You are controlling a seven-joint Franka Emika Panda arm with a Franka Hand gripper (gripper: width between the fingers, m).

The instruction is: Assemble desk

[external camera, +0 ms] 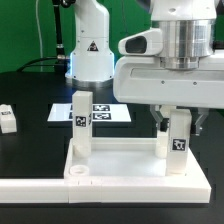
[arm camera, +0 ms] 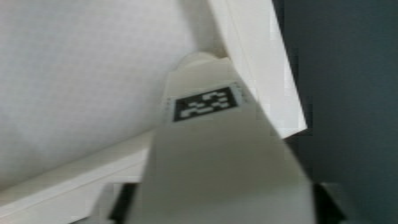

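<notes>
My fingers (external camera: 160, 124) were clamped on a leg (external camera: 180, 140), one on each side, holding it upright over the near corner of the desk top (external camera: 125, 162) on the exterior view's right. The desk top lay flat on the black tabletop (external camera: 30, 150). A second leg (external camera: 80, 122) stood upright at the corner on the exterior view's left, just behind an open round socket (external camera: 77, 172). A third leg (external camera: 6, 120) lay loose, well apart. The marker board (external camera: 105, 112) lay behind. I could not tell whether the held leg was seated.
</notes>
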